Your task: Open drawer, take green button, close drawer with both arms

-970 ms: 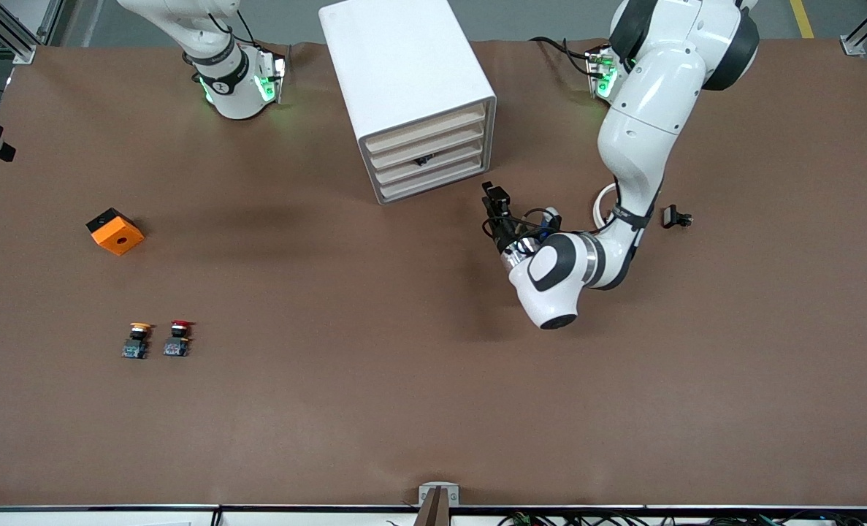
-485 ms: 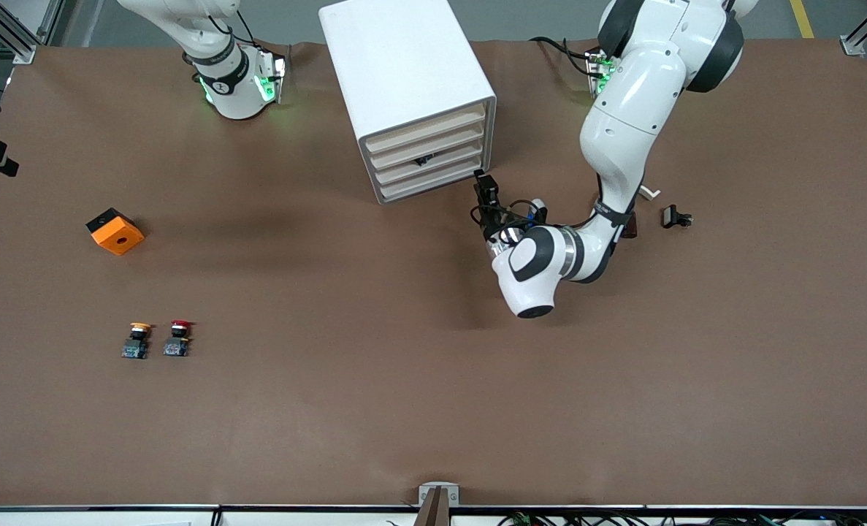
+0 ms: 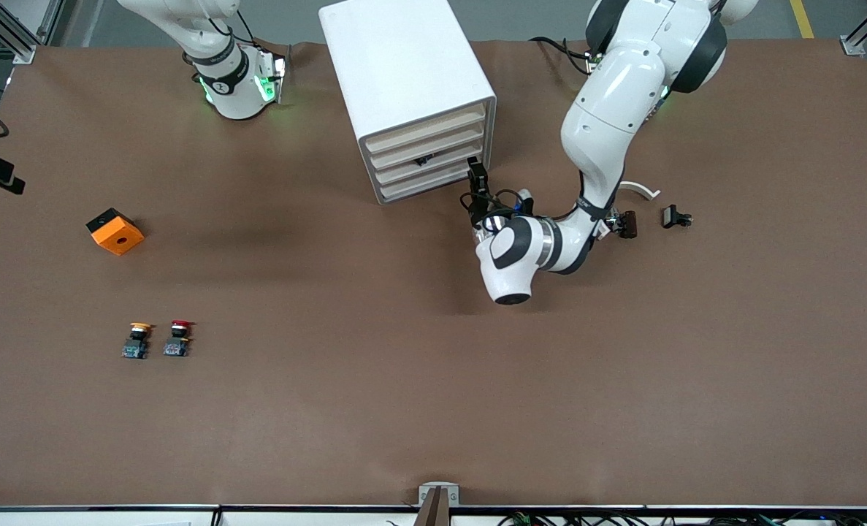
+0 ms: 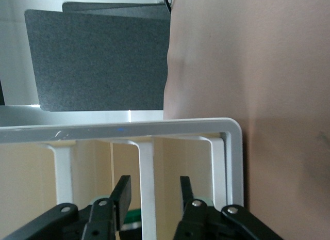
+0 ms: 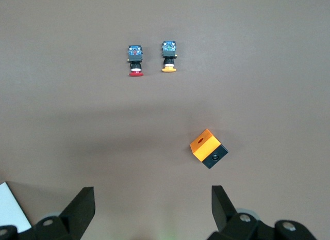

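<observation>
With fingers apart, the left claw point(image 3: 476, 171) meets the cabinet point(image 3: 409, 88) front at the drawer point(image 3: 426, 162), the button point(image 4: 133, 218) just ahead inside; straddling a divider, it may pull nothing, while the spread right claw point(image 5: 153, 206) lowers over the bench point(image 3: 331, 409).
</observation>
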{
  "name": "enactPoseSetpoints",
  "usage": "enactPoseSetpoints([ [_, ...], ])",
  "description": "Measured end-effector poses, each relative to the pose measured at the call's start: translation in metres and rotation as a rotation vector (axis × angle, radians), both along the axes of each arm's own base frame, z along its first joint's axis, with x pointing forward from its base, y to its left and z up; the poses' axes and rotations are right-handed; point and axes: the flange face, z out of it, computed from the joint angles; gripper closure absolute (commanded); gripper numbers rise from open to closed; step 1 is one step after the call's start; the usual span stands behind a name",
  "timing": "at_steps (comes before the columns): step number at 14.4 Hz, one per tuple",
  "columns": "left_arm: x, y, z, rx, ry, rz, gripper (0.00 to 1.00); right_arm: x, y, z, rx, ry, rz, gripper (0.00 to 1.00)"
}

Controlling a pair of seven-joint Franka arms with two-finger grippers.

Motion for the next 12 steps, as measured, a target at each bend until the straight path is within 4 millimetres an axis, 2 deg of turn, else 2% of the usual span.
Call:
enactPoseSetpoints([
  [1,-0.007,-0.004,-0.001,0.0,0.012,-0.015,0.55,0.007,-0.001,-0.013,0.001,0.017,-0.001,0.0],
  [3,-0.02,-0.013,0.001,-0.01,0.036,-0.041,0.63,0.017,-0.006,-0.035,0.001,0.047,-0.006,0.0],
  [5,-0.028,-0.018,0.001,-0.015,0.048,-0.054,0.72,0.022,-0.011,-0.046,0.001,0.058,-0.012,0.0],
  [8,-0.03,-0.016,-0.002,-0.011,0.055,-0.053,0.86,0.024,-0.012,-0.044,0.004,0.052,-0.012,0.0],
  [12,-0.031,-0.013,-0.01,-0.004,0.068,-0.046,0.88,0.025,-0.009,-0.041,0.026,0.035,-0.016,0.0],
])
